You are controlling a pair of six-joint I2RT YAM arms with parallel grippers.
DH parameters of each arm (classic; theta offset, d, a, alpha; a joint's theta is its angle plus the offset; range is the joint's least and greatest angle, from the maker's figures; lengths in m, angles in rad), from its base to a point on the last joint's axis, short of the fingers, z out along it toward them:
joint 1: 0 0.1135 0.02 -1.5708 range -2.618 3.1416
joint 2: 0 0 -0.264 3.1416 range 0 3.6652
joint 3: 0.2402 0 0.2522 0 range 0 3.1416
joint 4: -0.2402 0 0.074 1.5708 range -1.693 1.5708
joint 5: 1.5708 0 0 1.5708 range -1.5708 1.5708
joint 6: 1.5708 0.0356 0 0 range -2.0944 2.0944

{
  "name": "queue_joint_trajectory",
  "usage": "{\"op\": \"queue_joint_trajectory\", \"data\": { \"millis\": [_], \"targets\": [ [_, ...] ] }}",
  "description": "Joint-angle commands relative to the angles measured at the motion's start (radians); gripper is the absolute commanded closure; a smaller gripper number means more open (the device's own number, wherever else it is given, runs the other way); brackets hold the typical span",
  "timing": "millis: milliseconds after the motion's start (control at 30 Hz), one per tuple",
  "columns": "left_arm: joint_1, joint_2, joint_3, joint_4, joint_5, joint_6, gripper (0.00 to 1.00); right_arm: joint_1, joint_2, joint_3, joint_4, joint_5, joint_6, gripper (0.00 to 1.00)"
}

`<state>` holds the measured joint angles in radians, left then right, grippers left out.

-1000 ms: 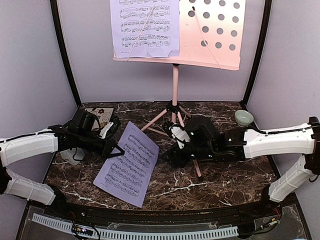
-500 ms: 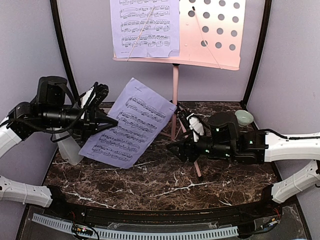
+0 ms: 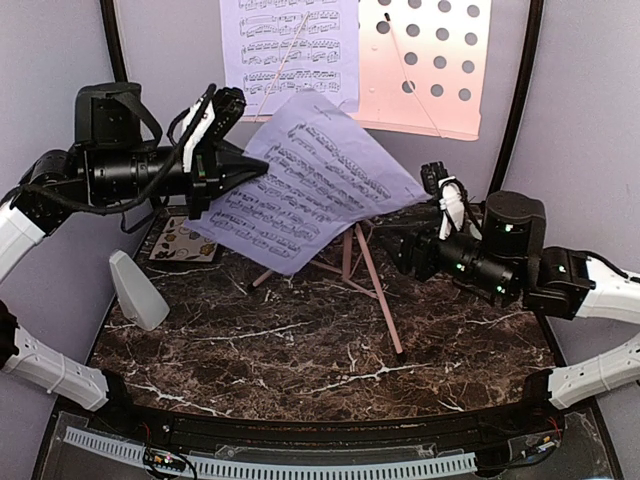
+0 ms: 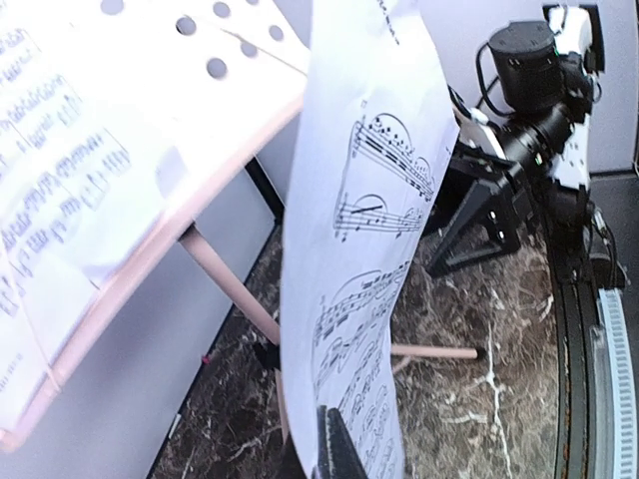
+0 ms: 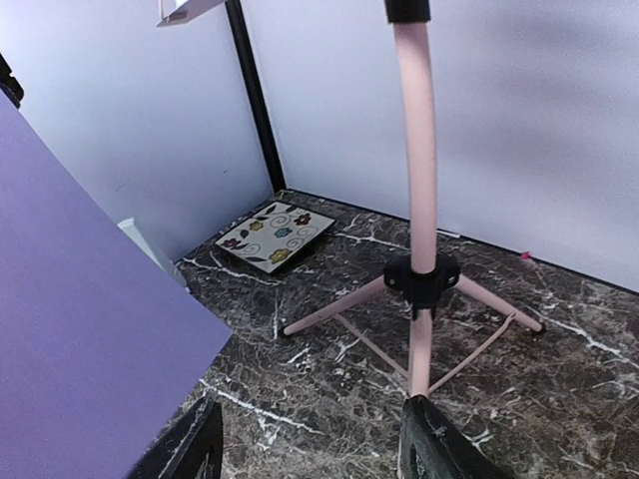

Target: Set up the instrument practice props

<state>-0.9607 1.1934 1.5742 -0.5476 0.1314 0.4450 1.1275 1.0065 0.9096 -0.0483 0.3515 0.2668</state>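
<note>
The pink music stand (image 3: 420, 70) stands at the back on thin tripod legs, with one lavender page (image 3: 290, 50) resting on its plate. My left gripper (image 3: 240, 170) is shut on the edge of a second lavender sheet-music page (image 3: 310, 185) and holds it in the air in front of the stand's lower lip. In the left wrist view the page (image 4: 359, 249) hangs at a slant beside the plate (image 4: 170, 170). My right gripper (image 3: 402, 250) is open and empty, below the page's right edge. Its fingers (image 5: 439, 449) point toward the stand's pole (image 5: 417, 150). The grey pyramid metronome (image 3: 135, 290) stands at the left.
A floral tile (image 3: 180, 240) lies at the back left, also in the right wrist view (image 5: 275, 237). The stand's tripod legs (image 3: 375, 290) spread over the marble table's middle (image 3: 300, 360). Black frame posts and lavender walls close in the sides and back.
My left arm has lifted the page from the table up to the stand's height. My right arm has risen and pulled back to the right, away from the tripod legs.
</note>
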Motion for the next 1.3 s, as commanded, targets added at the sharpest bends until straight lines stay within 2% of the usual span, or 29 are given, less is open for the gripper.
{"op": "queue_joint_trajectory", "data": {
  "millis": [0,167,367,767,1133,1267],
  "targets": [
    [0.02,0.082,0.137,0.106,-0.019,-0.047,1.0,-0.005,0.019,0.131,-0.059,0.15,-0.025,0.39],
    [0.059,0.15,0.255,0.182,0.016,-0.102,1.0,-0.006,0.04,0.251,-0.078,0.176,-0.06,0.4],
    [0.165,0.177,0.308,0.305,0.127,-0.324,1.0,-0.005,0.064,0.403,-0.096,0.21,-0.108,0.4],
    [0.251,0.229,0.391,0.415,0.057,-0.676,1.0,-0.004,0.221,0.778,-0.189,0.33,-0.135,0.4],
    [0.253,0.277,0.476,0.462,-0.007,-0.687,1.0,-0.003,0.462,1.146,-0.326,0.425,-0.187,0.41],
    [0.254,0.287,0.493,0.476,-0.038,-0.661,1.0,-0.005,0.51,1.202,-0.345,0.451,-0.203,0.43]
  ]
}}
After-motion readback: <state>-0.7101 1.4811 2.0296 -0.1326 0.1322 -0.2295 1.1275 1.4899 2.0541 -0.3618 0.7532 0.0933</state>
